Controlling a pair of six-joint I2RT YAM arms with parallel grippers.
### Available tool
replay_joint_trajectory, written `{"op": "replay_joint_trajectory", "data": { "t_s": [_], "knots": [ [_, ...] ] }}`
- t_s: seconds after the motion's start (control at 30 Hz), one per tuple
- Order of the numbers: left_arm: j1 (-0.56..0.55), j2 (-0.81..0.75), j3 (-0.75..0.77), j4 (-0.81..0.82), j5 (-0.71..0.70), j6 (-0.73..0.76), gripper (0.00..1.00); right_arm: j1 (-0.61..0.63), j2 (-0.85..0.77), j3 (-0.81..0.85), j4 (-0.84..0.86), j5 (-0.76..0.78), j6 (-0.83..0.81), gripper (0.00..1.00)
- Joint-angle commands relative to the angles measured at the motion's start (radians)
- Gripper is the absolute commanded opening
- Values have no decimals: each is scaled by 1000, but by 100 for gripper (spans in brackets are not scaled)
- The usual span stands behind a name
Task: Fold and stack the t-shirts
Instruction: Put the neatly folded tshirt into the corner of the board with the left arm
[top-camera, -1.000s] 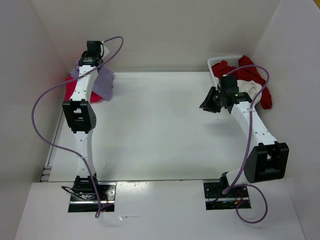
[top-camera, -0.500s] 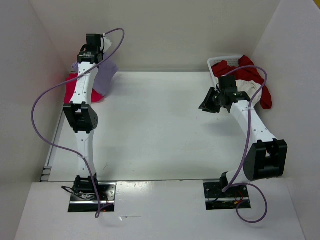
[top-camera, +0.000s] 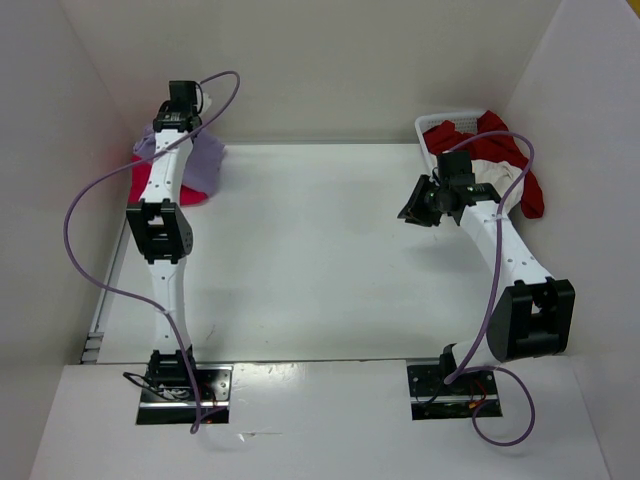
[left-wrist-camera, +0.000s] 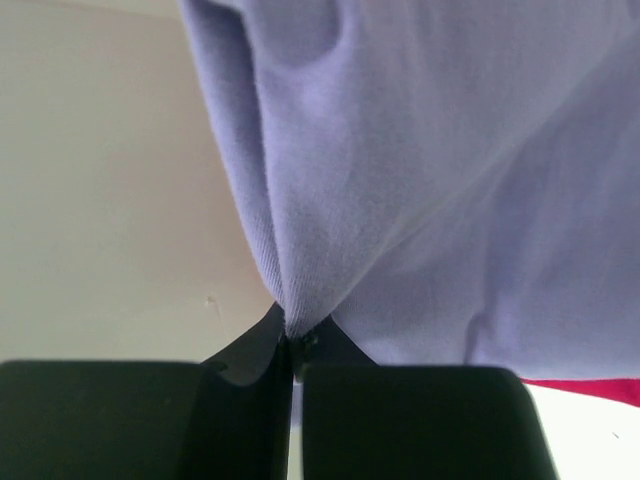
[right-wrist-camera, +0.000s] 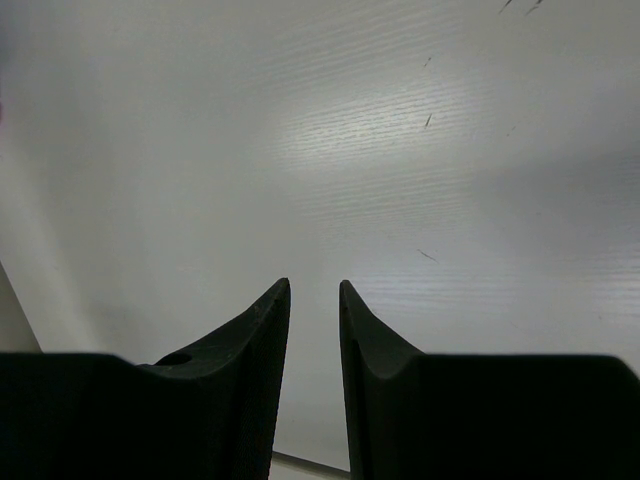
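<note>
Left wrist view shows the left fingers (left-wrist-camera: 150, 420) pressed together on a pinch of the lavender t-shirt (left-wrist-camera: 430, 180), which hangs at the far side of the worktop (top-camera: 300, 260) from the basket (top-camera: 440, 122), over the magenta-pink t-shirt (top-camera: 145, 180) lying there. The right fingers (right-wrist-camera: 250, 360) stand slightly apart with nothing between them, hovering just beside the basket, where the dark red t-shirt (top-camera: 500, 135) and cream t-shirt (top-camera: 492, 172) are heaped. I judge the pinch should hold firm while the lavender cloth is lowered squarely onto the pink one, edges matched, and let go only once it lies flat
</note>
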Motion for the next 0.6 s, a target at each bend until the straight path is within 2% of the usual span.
{"op": "replay_joint_trajectory", "data": {
  "t_s": [0.0,0.07,0.1,0.2,0.23,0.3,0.33,0.37,0.5,0.53,0.57],
  "knots": [
    [27,26,14,58,-69,18,0,-7,-19,22,-14,-7,-20,32],
    [36,39,14,58,-78,18,5,-7,-19,22,-14,-7,-20,32],
    [45,49,14,58,-78,8,12,-7,-19,22,-23,-17,-20,33],
    [54,85,14,70,-107,8,21,-7,-9,32,-23,-17,-20,33],
    [76,96,14,96,-139,27,31,-7,-9,32,-23,-27,-20,34],
    [93,129,37,108,-164,46,39,-7,0,41,-23,-36,-20,34],
    [114,143,53,109,-184,55,50,-7,0,41,-23,-36,-20,34],
    [125,177,79,93,-184,55,52,-7,0,41,-23,-36,-20,34],
    [156,313,395,-58,-184,34,56,-7,0,41,-23,-45,-20,34],
    [156,361,558,-113,-173,44,57,-7,9,41,-23,-45,-20,34],
    [156,335,499,-100,-204,44,57,-7,9,50,-23,-45,-20,34]
  ]
}}
